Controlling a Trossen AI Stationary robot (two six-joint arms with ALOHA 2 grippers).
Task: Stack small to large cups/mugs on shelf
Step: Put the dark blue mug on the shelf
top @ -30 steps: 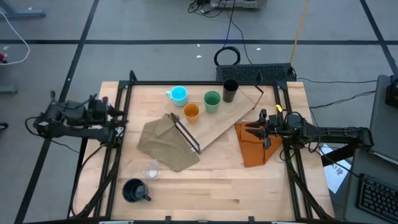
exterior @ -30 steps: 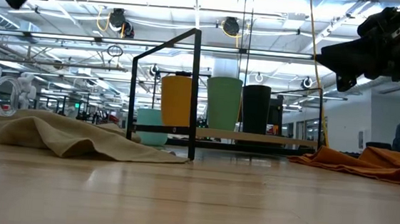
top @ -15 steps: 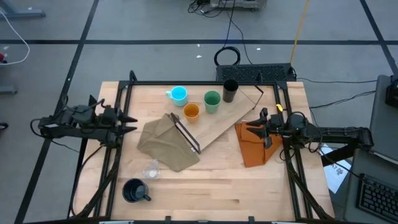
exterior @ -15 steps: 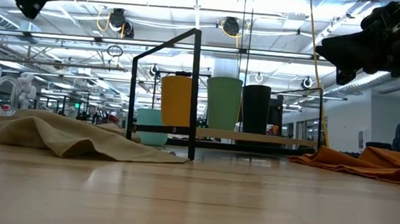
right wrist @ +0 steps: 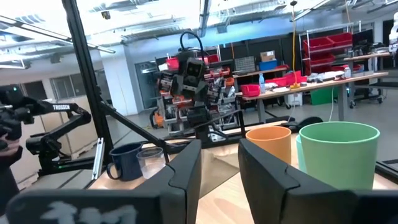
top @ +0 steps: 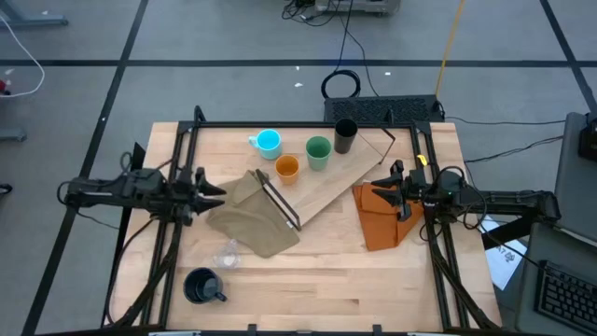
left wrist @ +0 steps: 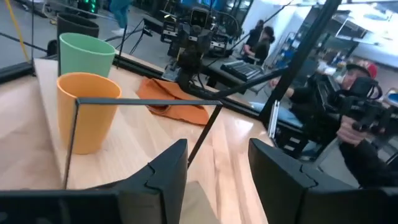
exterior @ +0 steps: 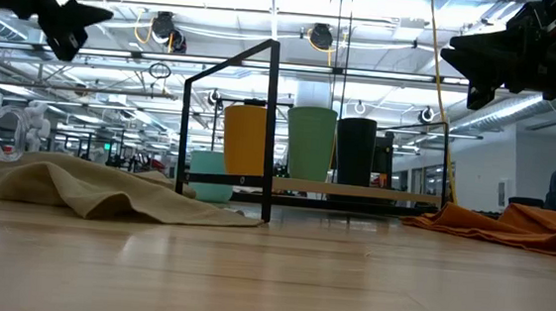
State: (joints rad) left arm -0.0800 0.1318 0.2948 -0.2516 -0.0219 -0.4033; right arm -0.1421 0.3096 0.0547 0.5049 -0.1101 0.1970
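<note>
The plywood shelf (top: 334, 179) lies diagonally on the table, with its black frame (top: 280, 203) at the near-left end. The orange cup (top: 287, 168), green cup (top: 318, 151) and black tumbler (top: 345, 135) stand upright on it in a row. The cyan mug (top: 269, 141) stands on the table beside the board. The clear cup (top: 227, 253) and navy mug (top: 201, 286) sit near the front-left. My left gripper (top: 216, 194) hovers open at the olive cloth's left edge, raised above the table (exterior: 68, 22). My right gripper (top: 378, 187) hovers open over the orange cloth (exterior: 479, 70).
An olive-tan cloth (top: 247, 217) lies bunched against the shelf's frame end. A folded orange cloth (top: 381, 219) lies right of the shelf. A black rail frame (top: 191, 140) borders the table. People and benches (left wrist: 348, 93) show beyond the table. Bare wood (top: 326, 280) spans the near side.
My left gripper has travelled from outside the table's left rail toward the right, arriving at the olive cloth's left edge, and stays open. My right gripper has risen slightly. No cup, cloth or shelf has moved.
</note>
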